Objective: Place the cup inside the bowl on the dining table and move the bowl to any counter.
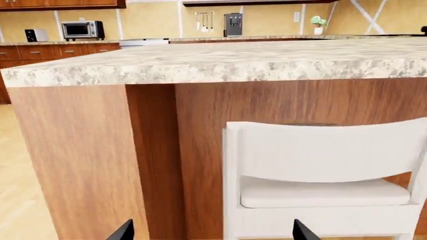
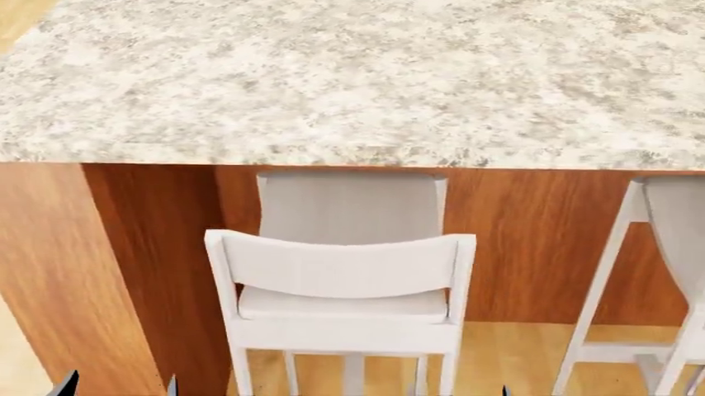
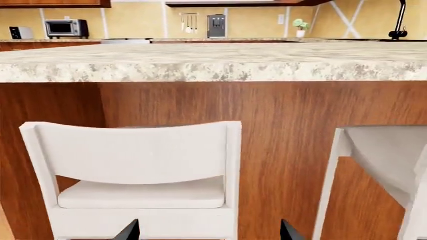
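Observation:
The dining table (image 2: 330, 82) fills the head view, a pale speckled granite top on a reddish wood panel base (image 2: 144, 272). No cup or bowl shows in any view. My left gripper (image 1: 213, 232) hangs low in front of the table's wooden side, open, with only its two dark fingertips (image 1: 123, 231) showing and nothing between them. My right gripper (image 3: 209, 232) is likewise open and empty, low in front of a white chair. In the head view the left gripper's tips (image 2: 66, 384) peek in at the lower left edge.
A white chair (image 2: 342, 272) is tucked under the table straight ahead, and a second white chair (image 2: 661, 272) stands to its right. Far behind the table a counter (image 1: 67, 42) along the wall carries a toaster oven (image 1: 82, 30) and a coffee machine (image 1: 233, 24).

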Tool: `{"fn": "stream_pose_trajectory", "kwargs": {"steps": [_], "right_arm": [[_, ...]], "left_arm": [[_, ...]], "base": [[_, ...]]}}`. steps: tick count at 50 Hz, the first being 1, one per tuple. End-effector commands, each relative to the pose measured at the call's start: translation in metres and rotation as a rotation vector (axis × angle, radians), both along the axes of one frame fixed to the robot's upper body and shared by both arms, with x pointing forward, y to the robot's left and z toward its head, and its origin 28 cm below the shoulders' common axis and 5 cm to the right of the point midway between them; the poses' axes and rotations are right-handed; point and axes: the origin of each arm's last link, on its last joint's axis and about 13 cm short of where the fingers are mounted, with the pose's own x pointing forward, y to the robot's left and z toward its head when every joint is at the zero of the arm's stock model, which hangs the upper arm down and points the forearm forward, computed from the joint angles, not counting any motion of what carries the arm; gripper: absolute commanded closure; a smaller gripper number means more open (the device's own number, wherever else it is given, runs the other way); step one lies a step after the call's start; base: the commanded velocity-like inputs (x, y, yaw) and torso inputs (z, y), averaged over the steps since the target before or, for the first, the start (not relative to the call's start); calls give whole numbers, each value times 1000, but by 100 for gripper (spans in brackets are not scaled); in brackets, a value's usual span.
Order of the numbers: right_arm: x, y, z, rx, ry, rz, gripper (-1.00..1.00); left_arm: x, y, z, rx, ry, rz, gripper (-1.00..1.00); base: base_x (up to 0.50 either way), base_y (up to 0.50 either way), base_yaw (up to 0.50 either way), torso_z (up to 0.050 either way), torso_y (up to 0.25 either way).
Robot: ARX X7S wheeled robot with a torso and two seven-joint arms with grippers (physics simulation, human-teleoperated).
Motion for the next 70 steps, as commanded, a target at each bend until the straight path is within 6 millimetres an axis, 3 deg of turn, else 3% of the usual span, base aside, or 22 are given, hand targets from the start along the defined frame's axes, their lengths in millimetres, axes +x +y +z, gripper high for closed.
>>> {"fn": "stream_pose_trajectory", "kwargs": {"steps": [1,30,54,70], "right_arm": [[0,0,0,0,-1,-2,-100],[0,0,1,-6,-17,7,-100],[0,0,1,-4,-11,-2,-100],[0,-1,1,0,-8,-8,-100]], "left_arm": [[0,1,0,1,-1,-1,-100],[-1,1,0,3,-1,0,-100],[-1,1,0,4,-4,-1,-100],[0,0,1,4,-5,-1,-100]], "base": [[-1,-500,0,0,0],[5,-500,0,0,0],[317,-420,0,0,0],[-156,-491,0,0,0]]}}
